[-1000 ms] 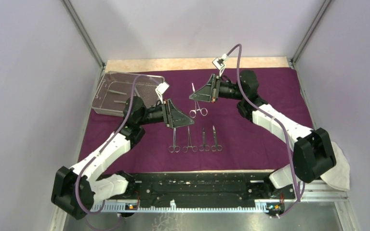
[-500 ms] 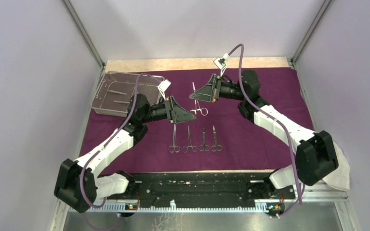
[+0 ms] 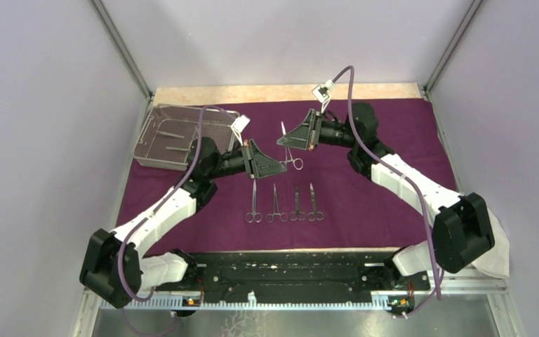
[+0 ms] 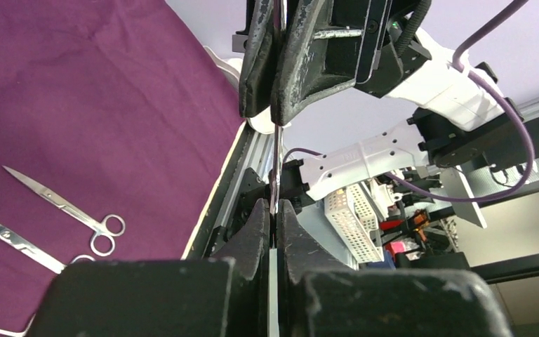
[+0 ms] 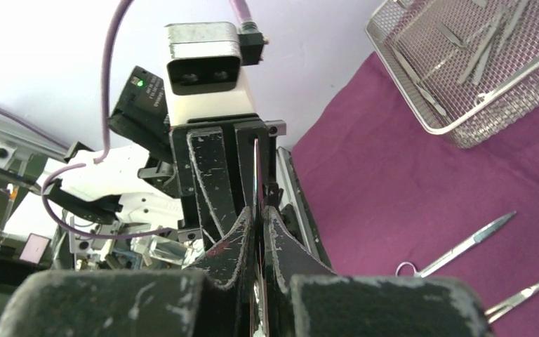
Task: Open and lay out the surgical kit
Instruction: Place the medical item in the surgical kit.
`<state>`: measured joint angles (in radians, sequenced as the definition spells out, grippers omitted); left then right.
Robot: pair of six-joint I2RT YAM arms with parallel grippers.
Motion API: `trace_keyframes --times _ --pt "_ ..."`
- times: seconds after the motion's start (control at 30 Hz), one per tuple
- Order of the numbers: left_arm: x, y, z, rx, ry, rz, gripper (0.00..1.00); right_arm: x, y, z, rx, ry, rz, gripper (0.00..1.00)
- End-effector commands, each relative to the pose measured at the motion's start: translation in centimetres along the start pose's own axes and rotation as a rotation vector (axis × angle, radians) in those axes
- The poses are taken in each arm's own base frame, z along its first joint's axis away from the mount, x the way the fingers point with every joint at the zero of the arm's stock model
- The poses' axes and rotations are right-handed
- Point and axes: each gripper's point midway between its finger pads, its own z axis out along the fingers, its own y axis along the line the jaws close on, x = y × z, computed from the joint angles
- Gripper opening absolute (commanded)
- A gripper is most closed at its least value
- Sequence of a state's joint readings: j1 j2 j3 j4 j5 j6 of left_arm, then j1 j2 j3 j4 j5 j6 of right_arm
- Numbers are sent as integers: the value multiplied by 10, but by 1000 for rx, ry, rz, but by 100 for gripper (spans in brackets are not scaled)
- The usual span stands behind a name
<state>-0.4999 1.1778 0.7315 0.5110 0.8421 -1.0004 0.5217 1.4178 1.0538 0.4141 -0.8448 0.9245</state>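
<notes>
A steel scissor-like instrument (image 3: 295,161) hangs in the air over the middle of the dark purple cloth wrap (image 3: 379,196). My right gripper (image 3: 281,140) is shut on its upper part, and the thin steel (image 5: 255,168) runs between those jaws. My left gripper (image 3: 282,167) is shut on its lower, ring end, the blade (image 4: 277,161) rising from my jaws to the right gripper's fingers (image 4: 256,63). Several more instruments (image 3: 284,203) lie in a row on the wrap below. The wire-mesh tray (image 3: 147,158) sits at the back left with a few instruments inside (image 5: 481,49).
A white cloth (image 3: 495,256) lies crumpled at the near right corner behind the right arm's base. A bare wooden strip (image 3: 253,93) runs along the far edge of the wrap. The black base rail (image 3: 281,270) spans the near edge.
My left gripper moved slightly toward the hanging instrument and shut on its ring end. The right gripper stayed almost still, holding the instrument.
</notes>
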Motion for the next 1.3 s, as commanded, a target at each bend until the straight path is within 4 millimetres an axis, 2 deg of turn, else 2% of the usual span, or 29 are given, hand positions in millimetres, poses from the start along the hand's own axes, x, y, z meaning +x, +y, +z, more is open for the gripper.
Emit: trace_keyframes --times 0.0,0.1,0.2,0.27,0.33,0.47,0.63,1.03,1.27 --pt "-12 -10 -2 -15 -45 140 0 -11 10 -5 64 -40 -59 3" --pt "-8 2 -7 -84 -39 193 0 -8 -17 -11 235 -29 -7 33" --pt "-1 17 -15 -161 -18 252 0 3 -49 -26 451 17 59 54" --pt "8 25 -20 -189 2 278 0 17 -66 -38 567 76 111 61" --pt "17 33 -25 -215 21 291 0 23 -70 -42 601 117 124 66" --pt "31 45 -34 -246 41 312 0 19 -62 -45 600 105 96 67" --pt "40 53 -41 -266 30 311 0 22 -50 -42 566 125 40 59" --pt "44 59 -41 -275 21 267 0 40 -41 -4 593 214 -43 52" --pt "40 57 -39 -270 -4 240 0 44 -47 13 634 226 -65 40"
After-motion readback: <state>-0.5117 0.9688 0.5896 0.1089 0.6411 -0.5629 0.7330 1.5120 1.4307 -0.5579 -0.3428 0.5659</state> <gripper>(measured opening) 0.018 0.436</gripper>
